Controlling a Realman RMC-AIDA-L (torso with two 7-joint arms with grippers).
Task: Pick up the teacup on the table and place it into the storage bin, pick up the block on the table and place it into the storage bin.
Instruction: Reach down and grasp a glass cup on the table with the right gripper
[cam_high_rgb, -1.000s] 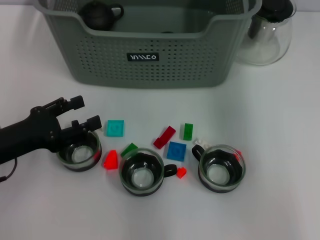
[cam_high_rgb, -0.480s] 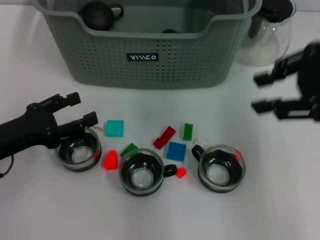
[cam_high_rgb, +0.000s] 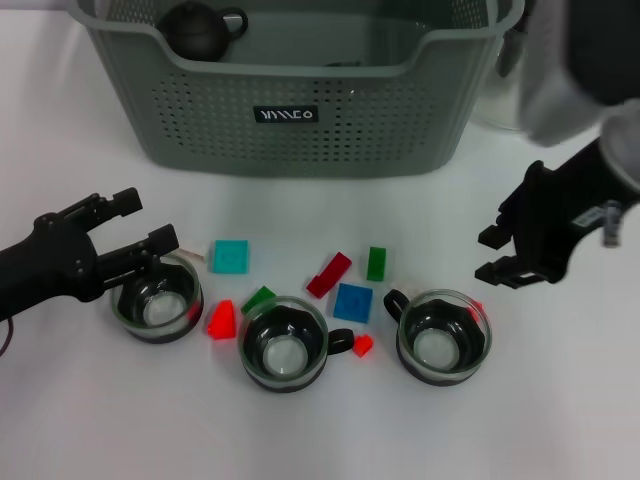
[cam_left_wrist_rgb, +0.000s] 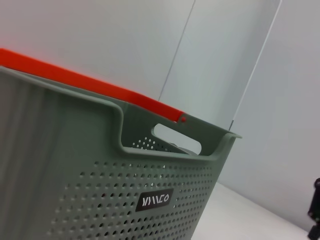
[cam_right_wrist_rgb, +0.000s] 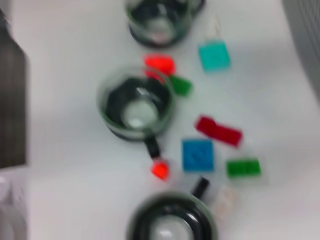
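Between the teacups (cam_high_rgb: 284, 346) lie scattered blocks (cam_high_rgb: 352, 301), hands (cam_high_rgb: 130, 226) flanking.

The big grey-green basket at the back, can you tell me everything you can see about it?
The large grey-green plastic storage basket stands upright at the far side of the white table. Its walls are dotted with rows of small holes, its front rim dips in a scoop, and a small black label with white letters sits on the front. The end has a handle slot. A dark round teapot sits inside.
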